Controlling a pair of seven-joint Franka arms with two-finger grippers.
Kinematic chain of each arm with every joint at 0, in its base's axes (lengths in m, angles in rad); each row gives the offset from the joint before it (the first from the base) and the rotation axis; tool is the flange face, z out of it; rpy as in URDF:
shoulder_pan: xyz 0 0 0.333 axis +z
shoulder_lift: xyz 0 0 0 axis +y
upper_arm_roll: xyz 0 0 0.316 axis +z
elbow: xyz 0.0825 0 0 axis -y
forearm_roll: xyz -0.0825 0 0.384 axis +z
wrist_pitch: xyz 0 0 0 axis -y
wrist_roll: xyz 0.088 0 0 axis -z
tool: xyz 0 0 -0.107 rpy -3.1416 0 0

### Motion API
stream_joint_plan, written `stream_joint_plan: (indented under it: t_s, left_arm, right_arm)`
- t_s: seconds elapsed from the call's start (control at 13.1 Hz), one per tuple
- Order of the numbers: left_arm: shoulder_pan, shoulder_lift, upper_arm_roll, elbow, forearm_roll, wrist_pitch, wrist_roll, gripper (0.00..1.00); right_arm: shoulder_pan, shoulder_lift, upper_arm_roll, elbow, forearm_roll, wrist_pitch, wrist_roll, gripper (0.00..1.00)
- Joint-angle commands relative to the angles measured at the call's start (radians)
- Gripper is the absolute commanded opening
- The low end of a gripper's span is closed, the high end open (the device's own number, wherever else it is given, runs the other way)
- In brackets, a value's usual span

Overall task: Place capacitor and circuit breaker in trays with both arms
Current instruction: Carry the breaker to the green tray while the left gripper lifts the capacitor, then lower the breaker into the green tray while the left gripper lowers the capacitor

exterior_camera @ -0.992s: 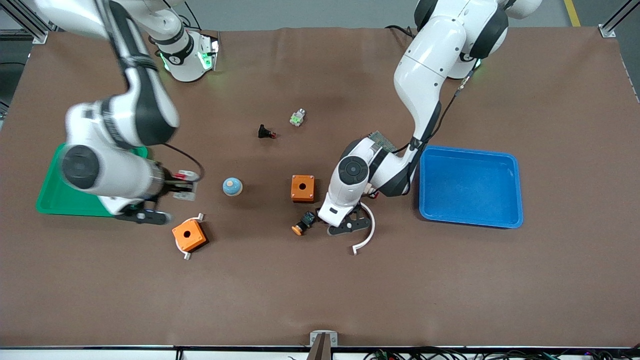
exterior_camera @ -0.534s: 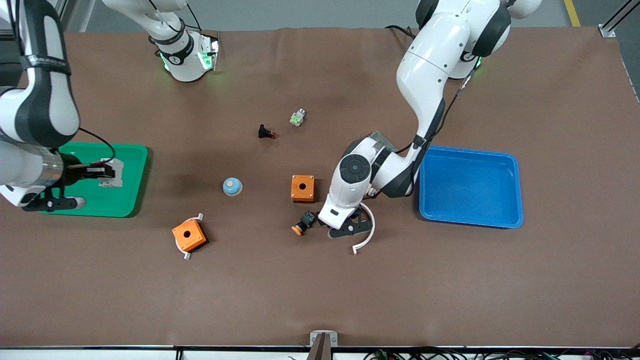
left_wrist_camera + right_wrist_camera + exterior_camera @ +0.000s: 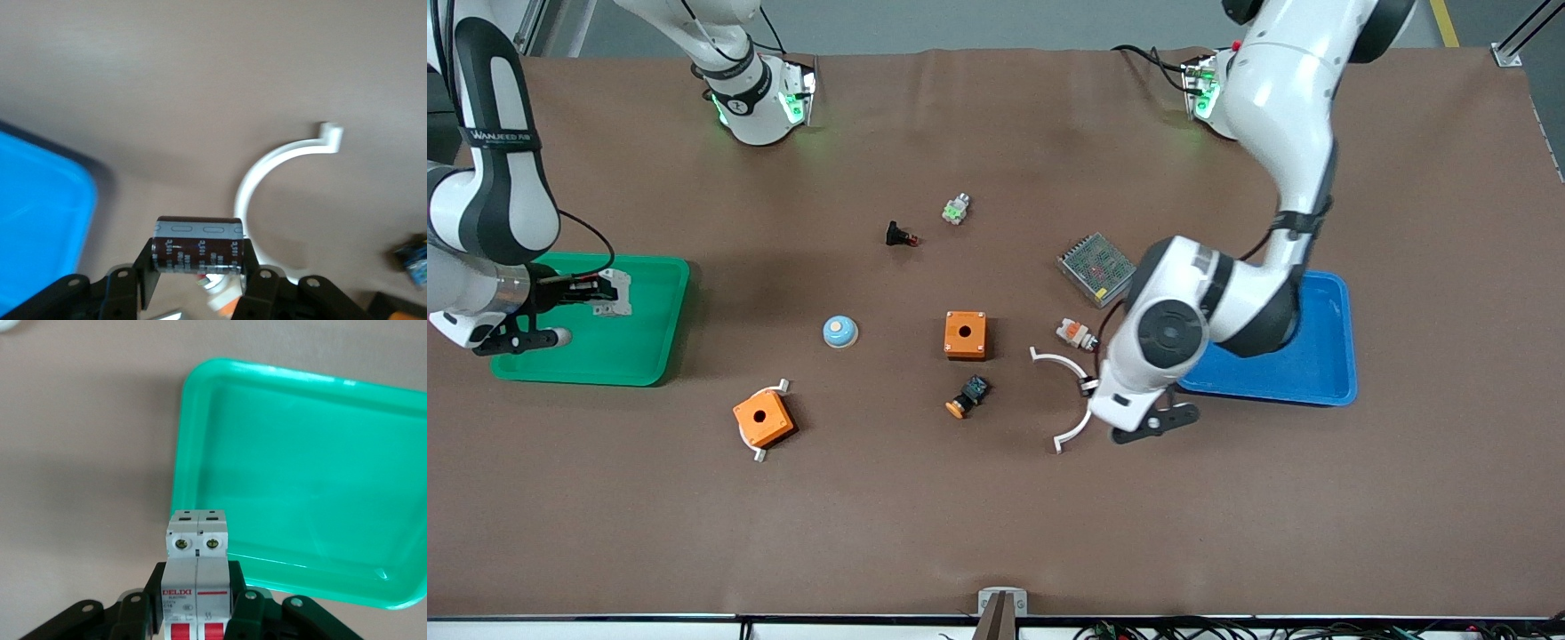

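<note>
My left gripper (image 3: 1088, 386) is shut on the capacitor (image 3: 197, 243), a dark brown cylinder with printed text. It holds it above the table over a white curved clip (image 3: 1076, 428), beside the blue tray (image 3: 1316, 378). The left wrist view shows the clip (image 3: 267, 167) and the blue tray's corner (image 3: 33, 220). My right gripper (image 3: 596, 294) is shut on the circuit breaker (image 3: 615, 294), a white block with red switches (image 3: 197, 567). It holds it over the green tray (image 3: 649, 356), above the tray's rim (image 3: 300, 487) in the right wrist view.
Two orange boxes (image 3: 965, 334) (image 3: 762, 418), a blue-white dome (image 3: 839, 332), a black push-button with orange cap (image 3: 967, 396), a black part with red tip (image 3: 899, 235), a green-white part (image 3: 956, 209), a mesh power supply (image 3: 1096, 268) and a white-orange cylinder (image 3: 1077, 333) lie mid-table.
The right gripper carried the circuit breaker from over the table to over the green tray. The left gripper rose from beside the push-button and moved toward the blue tray.
</note>
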State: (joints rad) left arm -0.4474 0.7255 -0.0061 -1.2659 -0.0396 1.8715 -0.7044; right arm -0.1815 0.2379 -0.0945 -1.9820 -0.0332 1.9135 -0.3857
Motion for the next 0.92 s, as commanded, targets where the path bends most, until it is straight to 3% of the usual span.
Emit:
stream_joint_plan:
  t_s: [0.0,0.23,0.53,0.84]
  left_arm:
    - [0.122,-0.113,-0.044,-0.168,-0.022,-0.066,0.158,0.0]
    - [0.234,-0.211,-0.043,-0.384,-0.01,-0.022,0.339,0.0]
    - [0.311,-0.235,-0.041,-0.587,0.046,0.115,0.443,0.0]
    - [0.339,-0.192,-0.041,-0.602,0.073,0.141,0.49,0.04]
  right_arm:
    - [-0.045,-0.006,0.021,-0.086,-0.059,0.103,-0.013,0.03]
    - [-0.079,0.046,0.022,-0.097,-0.085,0.199,-0.025,0.02]
    - [-0.073,0.092,0.022,-0.095,-0.085,0.234,-0.041,0.02]
    - [-0.067,0.123,0.022,-0.083,-0.086,0.249,-0.042,0.03]
